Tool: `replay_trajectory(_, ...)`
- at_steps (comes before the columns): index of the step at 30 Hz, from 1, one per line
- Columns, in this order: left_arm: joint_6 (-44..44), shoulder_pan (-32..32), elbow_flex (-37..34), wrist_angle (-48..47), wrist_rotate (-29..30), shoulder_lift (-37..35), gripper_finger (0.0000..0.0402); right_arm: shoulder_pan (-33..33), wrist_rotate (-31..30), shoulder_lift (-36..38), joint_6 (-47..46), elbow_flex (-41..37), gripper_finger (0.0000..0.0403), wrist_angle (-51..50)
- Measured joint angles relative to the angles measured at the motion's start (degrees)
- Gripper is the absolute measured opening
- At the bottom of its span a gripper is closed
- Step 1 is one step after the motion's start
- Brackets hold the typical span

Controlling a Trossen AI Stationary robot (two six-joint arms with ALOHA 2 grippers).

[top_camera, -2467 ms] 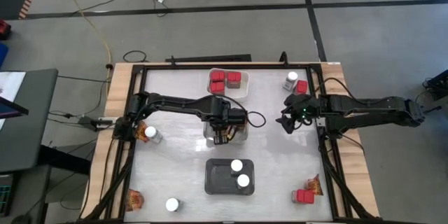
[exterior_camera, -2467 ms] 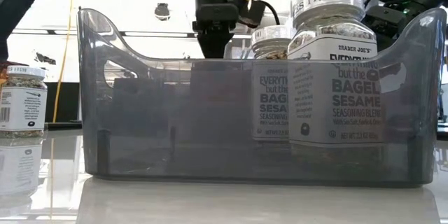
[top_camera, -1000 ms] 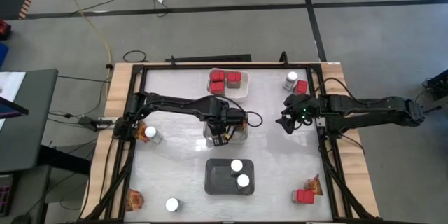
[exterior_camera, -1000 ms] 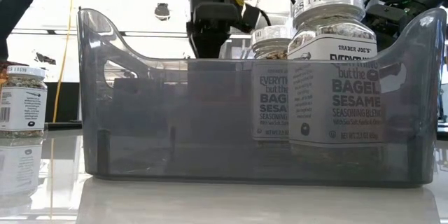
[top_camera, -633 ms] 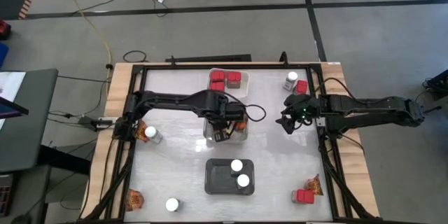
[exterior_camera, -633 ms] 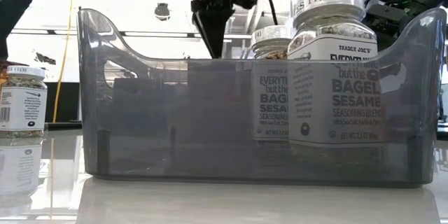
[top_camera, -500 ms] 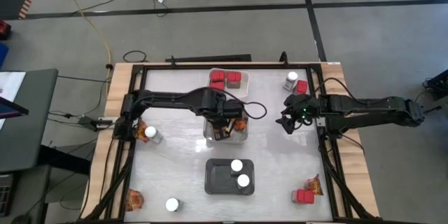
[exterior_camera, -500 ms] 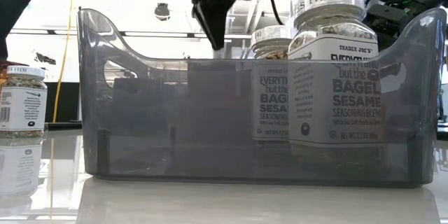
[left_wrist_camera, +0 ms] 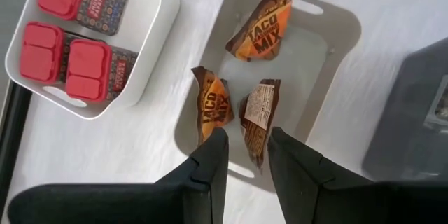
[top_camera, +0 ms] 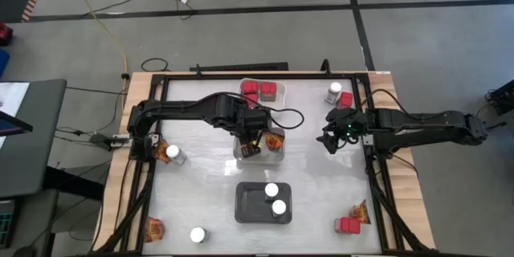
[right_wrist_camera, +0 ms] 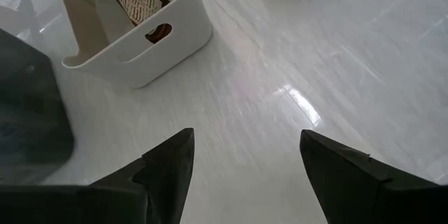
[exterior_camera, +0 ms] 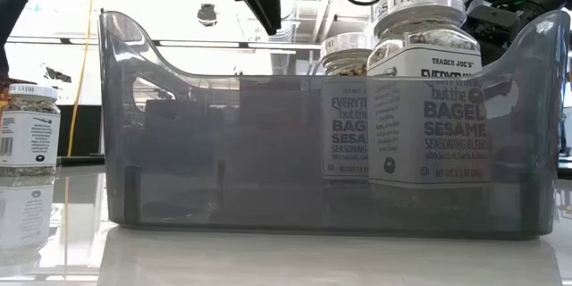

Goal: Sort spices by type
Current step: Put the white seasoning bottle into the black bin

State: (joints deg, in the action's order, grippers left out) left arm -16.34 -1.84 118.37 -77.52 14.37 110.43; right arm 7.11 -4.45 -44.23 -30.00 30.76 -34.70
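1. Three taco mix packets point(left_wrist_camera: 257, 29) lie in the clear tray point(left_wrist_camera: 329, 70) mid-worktop.
2. Left pincer point(left_wrist_camera: 246, 155) hangs above them, fingers narrow, holding nothing.
3. Right pincer point(right_wrist_camera: 245, 155) waits over bare worktop point(right_wrist_camera: 294, 77), spread wide, empty.

Left gripper point(top_camera: 250, 148) sits over the clear tray point(top_camera: 259, 157) mid-table, an orange-brown packet point(top_camera: 274, 140) visible in it. White tray point(top_camera: 263, 94) at the far edge holds three red boxes point(top_camera: 259, 91). Dark grey tray point(top_camera: 263, 203) nearer the front holds two white-lidded jars point(top_camera: 275, 198). Right gripper point(top_camera: 329, 139) hangs over bare table at the right side. Loose items: jar plus red box point(top_camera: 339, 95) far right corner, red box and packet point(top_camera: 350, 221) near right, jar and packet point(top_camera: 169, 153) at left, packet point(top_camera: 154, 227) and jar point(top_camera: 197, 234) near left.
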Motion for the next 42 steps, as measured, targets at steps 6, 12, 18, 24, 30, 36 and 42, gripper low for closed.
replay_trajectory(6,-1.90,-0.07,-0.02,-0.64,-0.11,-1.23,0.0096,0.00,0.00,0.00,0.00,0.00,0.0286,0.00)
replay_trajectory(12,-3.87,-0.38,-0.04,-5.54,-0.13,-2.08,0.0096,0.00,0.00,0.02,0.00,0.00,0.0286,-0.02)
replay_trajectory(18,-1.50,-1.34,-3.54,-4.26,-0.05,-4.52,0.0096,0.00,0.00,0.01,-0.21,0.00,0.0286,0.01)
replay_trajectory(24,-6.44,-1.29,-16.04,-1.19,1.02,-12.33,0.0096,0.00,0.00,0.00,-0.61,0.00,0.0286,0.00)
replay_trajectory(30,-15.91,-1.99,-29.38,5.40,1.28,-24.98,0.0096,0.12,0.00,0.01,-0.57,0.00,0.0286,0.61)
replay_trajectory(36,-28.05,-4.66,-38.49,6.39,1.56,-35.72,0.0096,0.11,0.00,0.00,-0.55,0.01,0.0286,0.88)
replay_trajectory(42,-34.86,-7.83,-44.60,6.55,3.48,-42.00,0.0096,0.11,0.00,0.00,-0.44,0.02,0.0286,0.90)
